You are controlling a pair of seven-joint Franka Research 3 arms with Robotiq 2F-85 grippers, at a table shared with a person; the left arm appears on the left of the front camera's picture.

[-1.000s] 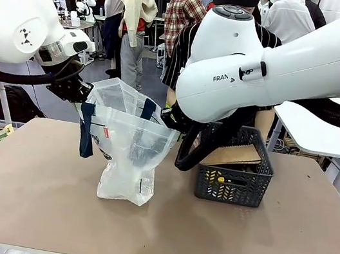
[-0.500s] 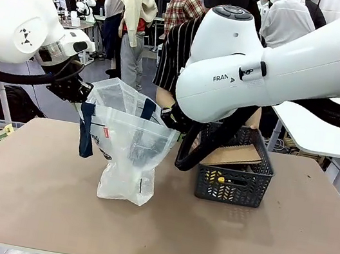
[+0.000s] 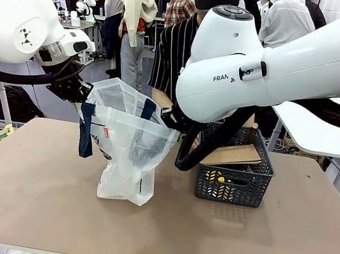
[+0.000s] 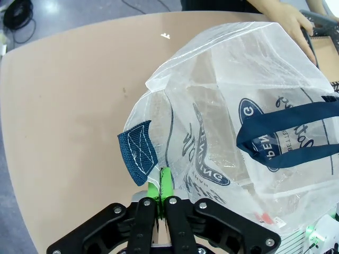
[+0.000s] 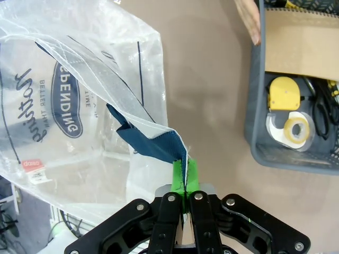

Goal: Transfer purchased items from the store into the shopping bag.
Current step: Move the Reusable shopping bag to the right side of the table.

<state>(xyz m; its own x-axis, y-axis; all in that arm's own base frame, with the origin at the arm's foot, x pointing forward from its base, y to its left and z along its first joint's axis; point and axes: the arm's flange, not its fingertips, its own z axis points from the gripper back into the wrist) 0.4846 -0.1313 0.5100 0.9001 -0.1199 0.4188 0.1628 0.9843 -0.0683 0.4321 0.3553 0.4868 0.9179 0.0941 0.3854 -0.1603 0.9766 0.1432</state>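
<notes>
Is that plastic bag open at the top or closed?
Open. The left gripper and right gripper each pinch one side of the shopping bag at its rim, holding its mouth spread wide.

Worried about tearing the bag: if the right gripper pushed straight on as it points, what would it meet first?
The right gripper is shut on the bag at its rim, so that comes first; beyond it, probably bare table beside the basket, depth unclear.
</notes>
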